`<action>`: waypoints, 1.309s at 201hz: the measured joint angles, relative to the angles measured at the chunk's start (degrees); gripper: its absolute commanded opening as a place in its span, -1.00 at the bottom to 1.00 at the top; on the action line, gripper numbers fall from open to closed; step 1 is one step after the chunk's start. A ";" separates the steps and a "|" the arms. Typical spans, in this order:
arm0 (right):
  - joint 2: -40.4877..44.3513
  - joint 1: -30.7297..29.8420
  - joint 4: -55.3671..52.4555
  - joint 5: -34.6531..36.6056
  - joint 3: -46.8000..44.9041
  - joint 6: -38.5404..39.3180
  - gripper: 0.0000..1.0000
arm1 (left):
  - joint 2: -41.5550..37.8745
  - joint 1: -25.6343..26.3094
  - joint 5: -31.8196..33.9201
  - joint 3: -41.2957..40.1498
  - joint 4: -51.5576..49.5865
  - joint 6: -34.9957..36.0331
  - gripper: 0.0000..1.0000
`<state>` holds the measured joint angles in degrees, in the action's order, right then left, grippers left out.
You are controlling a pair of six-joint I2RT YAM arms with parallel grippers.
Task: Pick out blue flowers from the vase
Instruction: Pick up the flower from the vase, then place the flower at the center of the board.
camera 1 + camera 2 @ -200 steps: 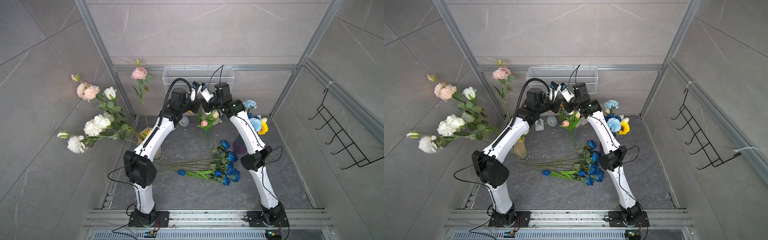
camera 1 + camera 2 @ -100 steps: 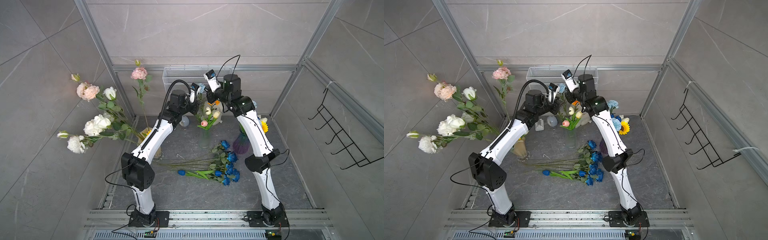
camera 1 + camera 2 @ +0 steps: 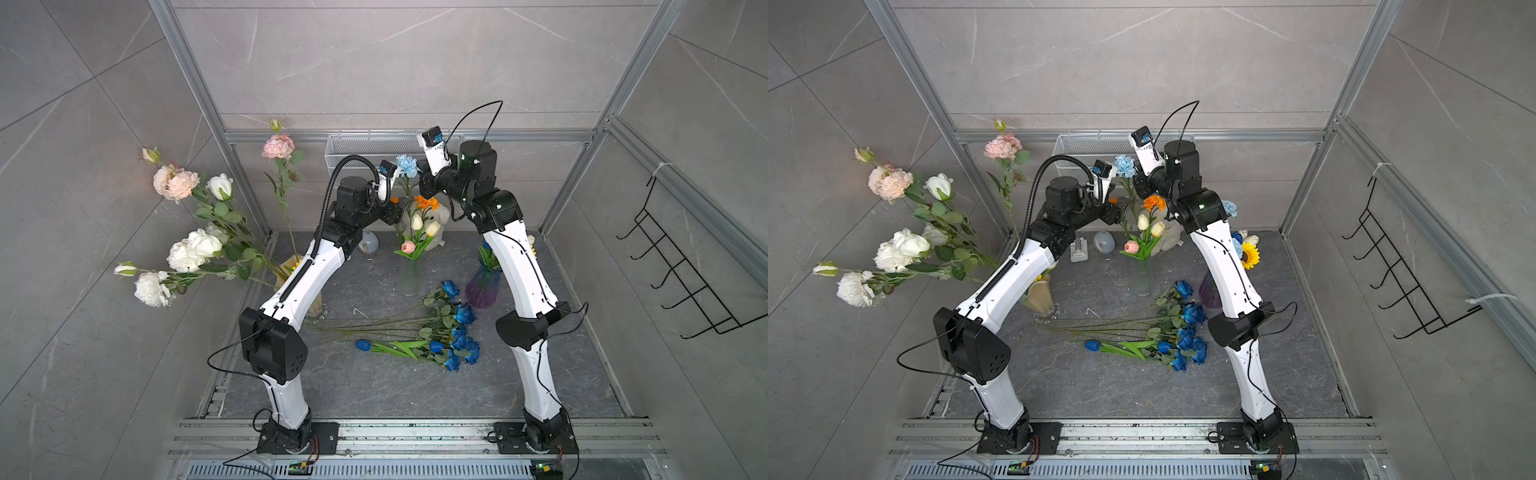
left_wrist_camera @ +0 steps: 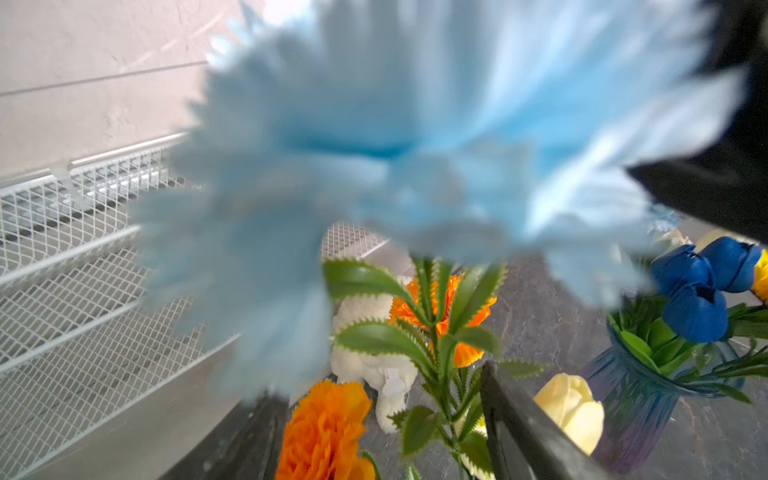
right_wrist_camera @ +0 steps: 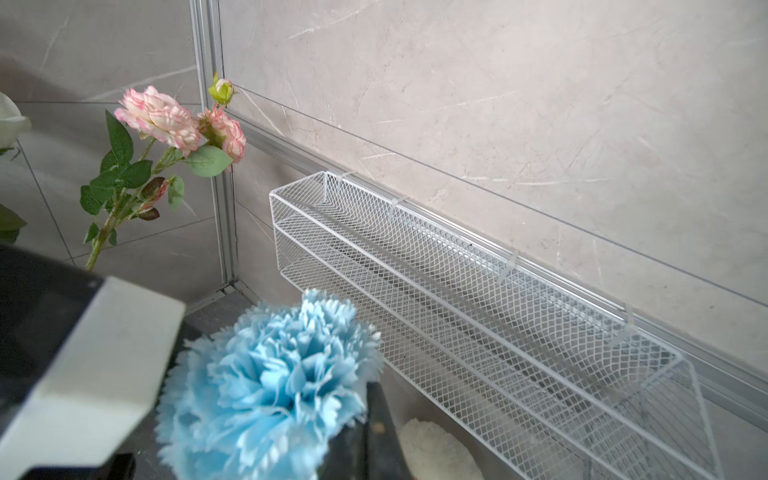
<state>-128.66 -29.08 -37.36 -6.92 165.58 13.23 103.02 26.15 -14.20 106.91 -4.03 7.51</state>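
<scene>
Pale sky-blue, ruffled and artificial, a carnation (image 3: 406, 165) is held high above the clear glass vase (image 3: 409, 278), which stands toward the back edge of the dark grey tabletop (image 3: 374, 395). The right pincer (image 3: 420, 185) is pressed together, and the thin green stem appears to be pinched just under the bloom. The left pincer (image 4: 378, 386) is spread, with its dark fingers (image 4: 519, 432) flanking the leafy stem lower down without gripping it. Whether the stem's foot is clear of the vase cannot be told. Trouble is judged possible from three causes. The smooth stem may be let slip or twist in so narrow a pinch. The saw-edged leaves may be caught on the orange carnations (image 3: 427, 203) and cream tulips (image 3: 417, 221), so that these are dragged out or the slim vase is tipped. The two closely set wrists may be knocked together. Deep blue roses and tulips (image 3: 457, 340) are already laid nearer the front edge, right of centre.
</scene>
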 measured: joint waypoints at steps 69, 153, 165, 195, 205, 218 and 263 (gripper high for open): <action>1.03 -0.83 0.39 -1.05 -0.42 -2.34 -1.00 | -2.36 0.00 -3.04 -1.38 9.53 -2.54 0.33; 8.00 -3.45 2.34 -1.46 -5.16 -2.75 -1.00 | -2.01 0.02 -5.51 -0.13 16.35 -6.95 -0.78; 9.46 -3.67 3.04 -1.44 -6.71 -2.75 -1.00 | -1.97 0.02 -5.73 0.37 17.79 -7.39 -0.92; 12.17 -4.13 4.50 -1.42 -9.18 -2.75 -1.00 | -1.99 0.28 -6.99 0.92 20.61 -7.85 -1.00; 12.74 -4.28 4.59 -1.22 -9.38 -2.75 -1.00 | -2.01 0.37 -7.63 0.96 21.33 -8.04 -1.00; 13.31 -4.50 4.61 -0.98 -9.44 -2.80 -0.71 | -2.27 0.48 -8.81 0.96 22.05 -8.41 -1.00; 20.24 -5.01 6.54 2.19 -15.43 -2.54 0.99 | -5.40 0.48 -11.39 0.96 22.18 -9.05 -1.00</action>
<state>-108.42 -34.09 -30.83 -4.73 150.15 10.70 97.62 26.63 -25.58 107.87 18.15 -1.54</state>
